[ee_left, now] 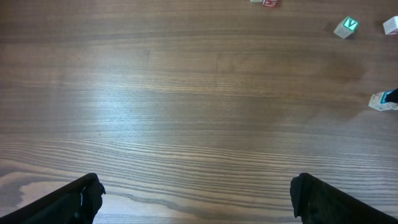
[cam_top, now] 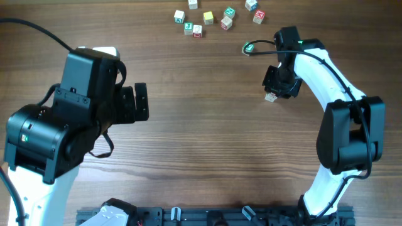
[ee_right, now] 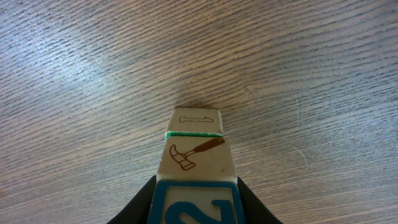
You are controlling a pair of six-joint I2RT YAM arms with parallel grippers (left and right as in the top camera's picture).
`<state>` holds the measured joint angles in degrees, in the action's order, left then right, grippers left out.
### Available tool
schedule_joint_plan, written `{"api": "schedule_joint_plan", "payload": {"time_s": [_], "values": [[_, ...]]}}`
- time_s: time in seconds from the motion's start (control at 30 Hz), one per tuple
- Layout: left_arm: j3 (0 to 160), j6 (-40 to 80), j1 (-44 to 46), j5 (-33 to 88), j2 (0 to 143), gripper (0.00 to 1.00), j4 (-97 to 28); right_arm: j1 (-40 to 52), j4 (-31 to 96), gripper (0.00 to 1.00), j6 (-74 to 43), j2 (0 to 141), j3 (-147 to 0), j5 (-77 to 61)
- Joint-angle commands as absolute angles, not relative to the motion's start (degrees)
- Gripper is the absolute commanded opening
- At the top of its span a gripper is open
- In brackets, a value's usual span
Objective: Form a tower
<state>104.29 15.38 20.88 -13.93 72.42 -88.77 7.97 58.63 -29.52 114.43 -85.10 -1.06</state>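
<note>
Lettering first: on the tower (ee_right: 196, 155), your right-wrist view shows the upper cube's top face framed in blue. The blue character on it is cut off by the picture's edge, but you can read it as a 2. The cube's side carries a brown hammer drawing. Below a thin green edge, the lower cube shows a faint outlined mark like an I or a 1. Your right claw (ee_right: 196, 186) is clenched on the upper cube, one dark finger against each side, and the lower cube appears to sit on the table (cam_top: 201, 144). The tower stands nearer the robot than the loose letter cubes (cam_top: 208, 17), off to their right. Among those you can read a white V on one green cube (ee_left: 346, 25); the rest are too small to read. Your left claw (ee_left: 196, 186) is released, fingers wide apart above the table, well to the left of the loose letter cubes and nearer the robot.
</note>
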Motion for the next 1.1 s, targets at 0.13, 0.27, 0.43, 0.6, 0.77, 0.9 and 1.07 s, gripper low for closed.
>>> {"api": "schedule_joint_plan", "payload": {"time_s": [0.13,0.27,0.43,0.6,0.77,0.9,1.07], "values": [[104.1,16.0,20.7,-14.9,72.2,1.00,-88.8,7.8,57.6,0.79,-30.2,115.9,-84.7,-2.9],[104.1,16.0,20.7,-14.9,72.2,1.00,-88.8,7.8,57.6,1.00,-30.2,115.9,-84.7,-2.9],[104.1,16.0,20.7,-14.9,72.2,1.00,-88.8,8.0,57.5,1.00,-30.3,115.9,-84.7,-3.0],[104.1,16.1,20.7,-14.9,72.2,1.00,-88.8,8.2,56.7,0.99,-30.5,116.0,-84.7,-2.5],[104.1,16.0,20.7,-14.9,72.2,1.00,-88.8,8.8,56.3,0.97,-31.7,117.2,-84.7,-0.9],[104.1,16.0,20.7,-14.9,72.2,1.00,-88.8,8.8,56.2,0.97,-32.1,119.4,-84.7,-0.9],[104.1,16.0,20.7,-14.9,72.2,1.00,-88.8,8.8,55.5,0.85,-32.6,119.6,-84.7,-0.9]]}}
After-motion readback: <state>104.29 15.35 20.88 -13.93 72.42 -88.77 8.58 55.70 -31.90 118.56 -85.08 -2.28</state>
